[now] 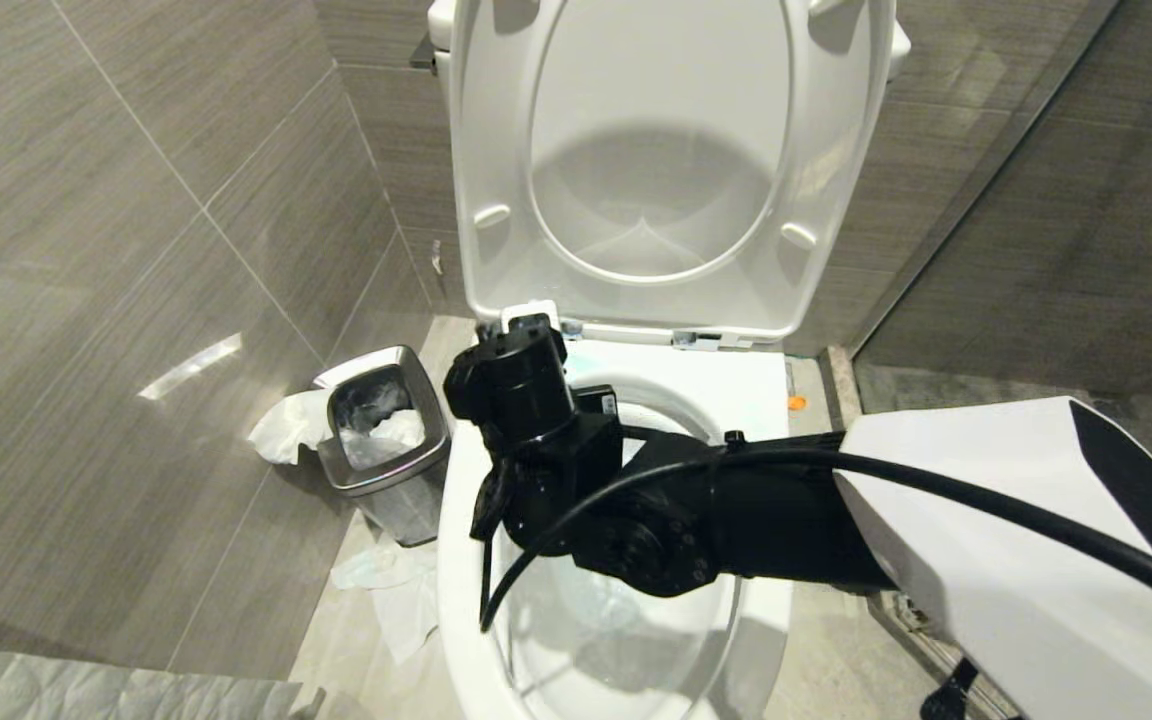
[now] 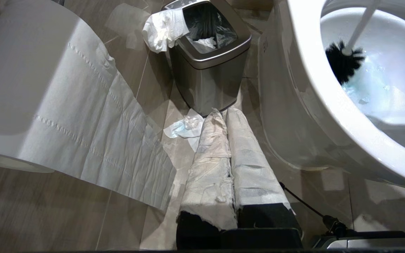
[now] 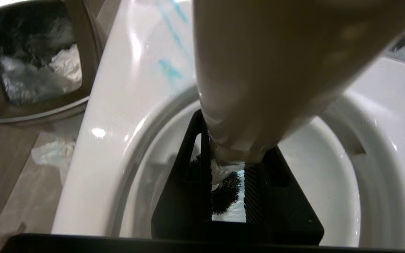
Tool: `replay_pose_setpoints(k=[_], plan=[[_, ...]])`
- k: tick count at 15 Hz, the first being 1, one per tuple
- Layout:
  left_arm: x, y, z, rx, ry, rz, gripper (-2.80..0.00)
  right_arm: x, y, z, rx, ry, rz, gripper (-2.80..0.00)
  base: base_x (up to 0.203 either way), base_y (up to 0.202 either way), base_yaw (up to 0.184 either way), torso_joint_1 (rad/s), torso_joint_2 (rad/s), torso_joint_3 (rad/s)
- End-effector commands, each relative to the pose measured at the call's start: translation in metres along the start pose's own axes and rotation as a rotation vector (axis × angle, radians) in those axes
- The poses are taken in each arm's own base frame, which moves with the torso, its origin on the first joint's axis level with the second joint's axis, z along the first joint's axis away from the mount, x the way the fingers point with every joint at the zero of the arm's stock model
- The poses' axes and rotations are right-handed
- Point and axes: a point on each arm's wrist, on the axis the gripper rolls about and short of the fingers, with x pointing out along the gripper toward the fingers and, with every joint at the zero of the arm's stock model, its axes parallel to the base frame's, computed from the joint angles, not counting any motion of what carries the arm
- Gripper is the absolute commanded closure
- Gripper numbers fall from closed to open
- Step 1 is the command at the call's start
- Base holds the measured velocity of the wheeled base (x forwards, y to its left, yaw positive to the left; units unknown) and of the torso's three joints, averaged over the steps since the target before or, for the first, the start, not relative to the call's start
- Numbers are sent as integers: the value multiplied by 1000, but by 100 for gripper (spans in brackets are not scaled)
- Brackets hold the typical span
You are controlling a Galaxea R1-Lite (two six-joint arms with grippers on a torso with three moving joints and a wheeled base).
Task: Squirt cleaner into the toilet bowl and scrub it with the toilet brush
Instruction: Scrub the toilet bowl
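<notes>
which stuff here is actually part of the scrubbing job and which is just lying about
Part of the job:
- white glossy ceramic toilet bowl
- white-handled toilet brush with dark bristles, head down in the bowl
- teal-blue cleaner tinting the water
- right gripper, shut on the brush handle

Lying about:
- small steel waste bin
- white toilet paper roll
- crumpled tissue on the floor

dim overhead light, glare on toilet bowl rim, toilet brush handle blurred close-up
</notes>
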Motion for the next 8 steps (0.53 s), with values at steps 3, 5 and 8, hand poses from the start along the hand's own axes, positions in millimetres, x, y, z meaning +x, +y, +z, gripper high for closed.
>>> replay_pose_setpoints(k=[3,5,8], plan=[[0,0,0,0,2,0,0,-48,-20,-8,-33,59,39,0,0,0,0,0,0,0],[0,0,0,0,2,0,0,-66,-42,-13,-37,92,32,0,0,0,0,0,0,0],[0,0,0,0,2,0,0,-84,-80,-20,-22,130,-5,0,0,0,0,0,0,0]])
